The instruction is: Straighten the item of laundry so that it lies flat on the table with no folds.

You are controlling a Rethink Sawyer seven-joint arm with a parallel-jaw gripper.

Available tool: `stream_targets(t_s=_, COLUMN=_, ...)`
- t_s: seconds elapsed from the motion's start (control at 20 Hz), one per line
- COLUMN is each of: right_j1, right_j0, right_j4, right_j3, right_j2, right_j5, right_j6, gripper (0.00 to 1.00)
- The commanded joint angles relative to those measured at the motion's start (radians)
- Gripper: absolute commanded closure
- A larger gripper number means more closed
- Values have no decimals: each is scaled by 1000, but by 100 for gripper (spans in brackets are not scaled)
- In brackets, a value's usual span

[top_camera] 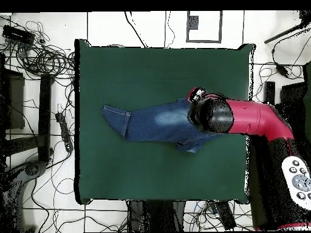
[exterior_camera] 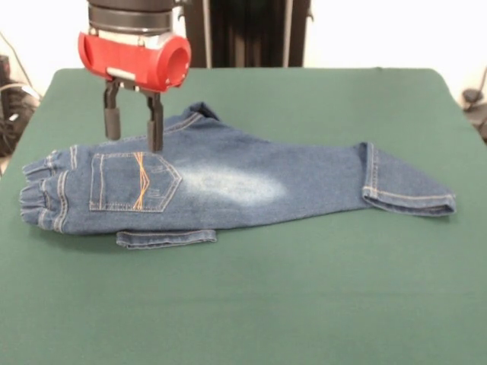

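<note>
The small blue denim jeans (exterior_camera: 228,186) lie sideways on the green table (exterior_camera: 304,304), waistband at the left, leg cuff at the right with its end folded over. A back pocket with orange stitching (exterior_camera: 133,182) shows near the waistband. One leg is folded under, and a strip of it sticks out at the front edge (exterior_camera: 166,238). My gripper (exterior_camera: 134,131) hangs open over the seat of the jeans, fingertips well above the cloth by the pocket. In the overhead view the jeans (top_camera: 155,121) lie mid-table and the arm (top_camera: 243,118) hides their waist end.
Cables and gear lie on the floor around the table (top_camera: 36,60). A control pad (top_camera: 297,182) sits beside the arm's base. Green table surface (top_camera: 158,67) stretches on all sides of the jeans.
</note>
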Motion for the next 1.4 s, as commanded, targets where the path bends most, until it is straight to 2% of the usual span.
stream_targets(t_s=0.05, right_j1=145, right_j0=1, right_j4=-66, right_j3=146, right_j2=89, right_j5=-99, right_j6=-114, gripper=0)
stream_targets(t_s=0.5, right_j1=189, right_j0=2, right_j4=-100, right_j3=138, right_j2=77, right_j5=-125, right_j6=-92, gripper=0)
stream_targets(t_s=0.85, right_j1=125, right_j0=18, right_j4=-62, right_j3=143, right_j2=92, right_j5=-66, right_j6=-71, gripper=0)
stream_targets(t_s=1.4, right_j1=130, right_j0=24, right_j4=-79, right_j3=139, right_j2=70, right_j5=-81, right_j6=-58, gripper=0)
